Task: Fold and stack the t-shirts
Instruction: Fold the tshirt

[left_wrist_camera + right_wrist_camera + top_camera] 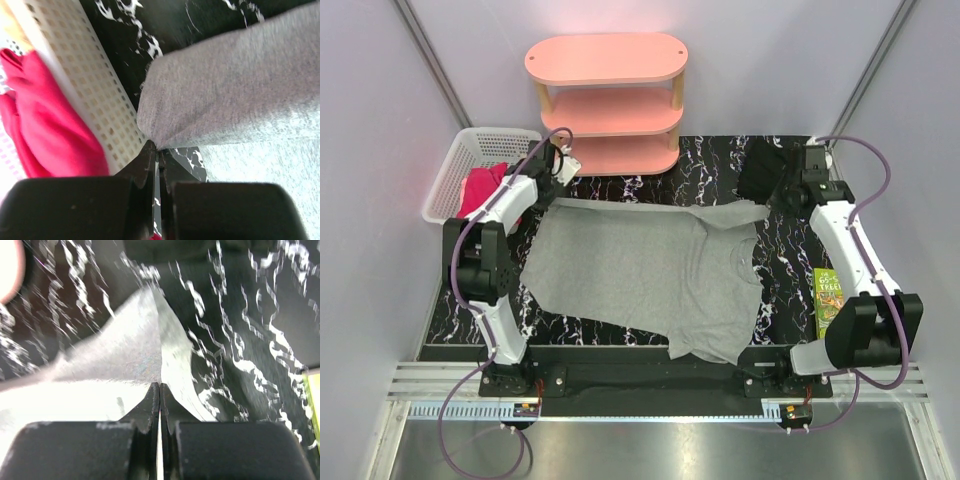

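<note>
A large mid-grey t-shirt (650,270) lies spread on the black marbled table, its neck towards the right. My left gripper (563,185) is shut on the shirt's far left corner; in the left wrist view the gripper (159,152) pinches the grey cloth (230,90), which lifts off the table there. My right gripper (775,200) is shut on the shirt's far right sleeve edge; the right wrist view shows the gripper (160,385) closed on the raised grey cloth (120,355). A black cloth bundle (760,170) lies at the far right. A magenta-pink bundle (480,188) sits in the basket.
A white mesh basket (470,150) stands at the far left, close beside my left gripper; its wall (95,100) shows in the left wrist view with the pink cloth (45,125) inside. A pink three-tier shelf (610,100) stands at the back. A green-covered book (828,300) lies at the right edge.
</note>
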Robot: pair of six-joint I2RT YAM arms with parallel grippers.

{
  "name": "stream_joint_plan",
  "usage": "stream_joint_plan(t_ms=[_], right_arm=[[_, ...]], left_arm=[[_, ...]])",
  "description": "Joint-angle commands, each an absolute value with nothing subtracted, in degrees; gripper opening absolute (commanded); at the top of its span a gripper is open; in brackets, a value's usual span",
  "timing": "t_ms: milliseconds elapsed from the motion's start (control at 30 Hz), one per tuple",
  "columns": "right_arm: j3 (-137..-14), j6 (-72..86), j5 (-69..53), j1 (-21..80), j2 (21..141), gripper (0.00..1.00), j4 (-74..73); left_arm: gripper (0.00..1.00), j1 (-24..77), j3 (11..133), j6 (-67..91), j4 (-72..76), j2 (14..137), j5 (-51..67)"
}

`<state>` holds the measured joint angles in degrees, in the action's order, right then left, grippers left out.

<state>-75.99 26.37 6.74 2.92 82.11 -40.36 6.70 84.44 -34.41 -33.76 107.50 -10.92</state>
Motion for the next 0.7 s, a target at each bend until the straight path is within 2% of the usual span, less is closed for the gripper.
stream_joint_plan(t_ms=[0,200,467,667], right_arm=[[-70.2,27.3,6.6,3.9,79.3,0.0,-41.1],[-65.2,28.5,7.4,5.5,76.6,0.0,-40.9],[-66.4,29.0,7.0,6.7,70.9,0.0,-44.1],[-61.0,30.1,5.5,7.9,67.2,0.0,-45.4]], left_arm=[[0.0,6.6,81.2,-35.4,-30.1,104.1,-12.2],[0.0,6.6,77.2,-35.9,-28.6,102.0,-12.1],[0.0,6.6,72.7,-35.8,-27.6,99.6,-11.2],[0.0,6.6,68.0,-36.4,-26.4,97.3,-10.7]])
